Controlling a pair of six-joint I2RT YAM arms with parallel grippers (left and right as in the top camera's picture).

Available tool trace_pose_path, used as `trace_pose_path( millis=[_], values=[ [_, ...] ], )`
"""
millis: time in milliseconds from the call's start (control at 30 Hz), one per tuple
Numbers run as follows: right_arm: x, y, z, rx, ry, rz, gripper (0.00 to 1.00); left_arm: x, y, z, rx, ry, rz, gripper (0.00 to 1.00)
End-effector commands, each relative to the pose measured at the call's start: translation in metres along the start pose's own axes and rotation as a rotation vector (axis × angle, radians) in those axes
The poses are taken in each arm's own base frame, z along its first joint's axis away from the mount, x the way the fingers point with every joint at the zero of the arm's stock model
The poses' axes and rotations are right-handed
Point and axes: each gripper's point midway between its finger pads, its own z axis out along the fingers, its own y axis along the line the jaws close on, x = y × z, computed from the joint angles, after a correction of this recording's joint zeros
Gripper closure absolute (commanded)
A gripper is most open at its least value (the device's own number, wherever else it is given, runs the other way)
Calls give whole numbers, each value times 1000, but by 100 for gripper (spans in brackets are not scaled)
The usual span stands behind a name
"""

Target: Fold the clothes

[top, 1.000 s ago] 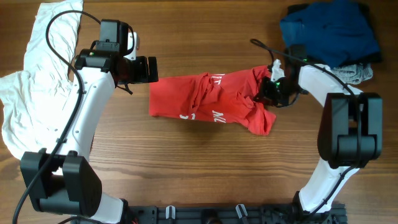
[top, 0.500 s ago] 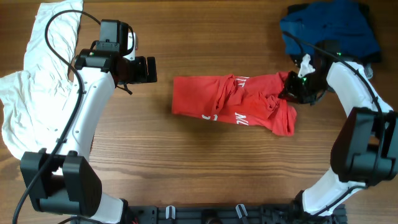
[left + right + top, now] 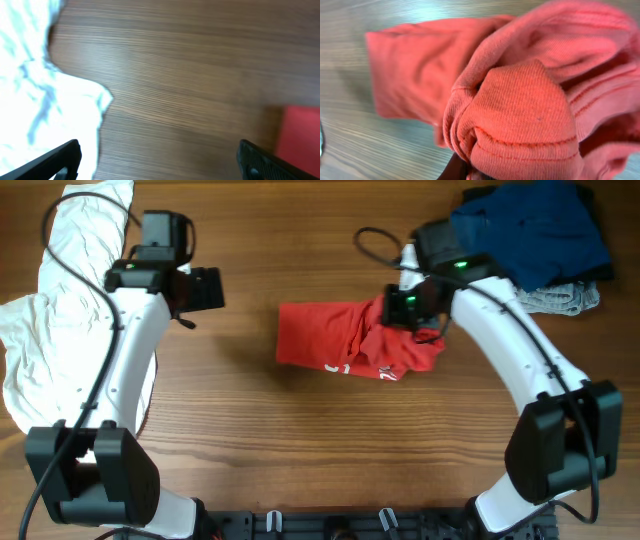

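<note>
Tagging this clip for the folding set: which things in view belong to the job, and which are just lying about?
Job: red short-sleeved knit T-shirt, bunched; right gripper, shut on its fabric; left gripper, open and empty; probably waiting their turn: large white shirt, dark blue garment, small grey piece.
Lying about: brown wood-grain table, merely the work surface.

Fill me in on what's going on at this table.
The right gripper is shut on a bunched fold of the red T-shirt, mid-table. The left gripper is open and empty above the bare table, between the white shirt and the red one. A dark blue garment lies in the far right corner.
</note>
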Motion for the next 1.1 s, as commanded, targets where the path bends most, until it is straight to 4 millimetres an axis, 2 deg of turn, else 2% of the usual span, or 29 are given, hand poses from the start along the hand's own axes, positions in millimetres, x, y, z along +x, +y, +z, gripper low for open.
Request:
trace_pose_path(
  millis=[0,200,300,467,667,700,733,867,967,1067],
  values=[
    [-10,39,-4,-38,-83,-6,96,-9,29,1,-41,-22,-68,0],
    [-19,85,9,-114,-157,-52,95,-13,33,3,32,-24,-113,0],
    [-21,98,14,-139,-174,-62,96,-14,33,3,32,-27,-113,0],
    [-9,121,37,-167,-143,-101,95,-15,33,3,33,-30,-113,0],
    [5,147,53,-215,-120,-164,95,-16,32,4,37,-35,-114,0],
    [6,152,54,-226,-123,-181,91,-16,32,4,37,-35,-114,0],
    [8,158,56,-237,-126,-205,82,-16,32,4,37,-34,-114,0],
    [24,180,59,-291,-109,-330,37,-16,32,4,37,-34,-114,0],
    [33,181,58,-274,-88,-404,26,-16,32,4,37,-34,-114,0],
    [30,173,45,-211,-64,-424,18,-16,32,4,37,-34,-114,0]
  ],
)
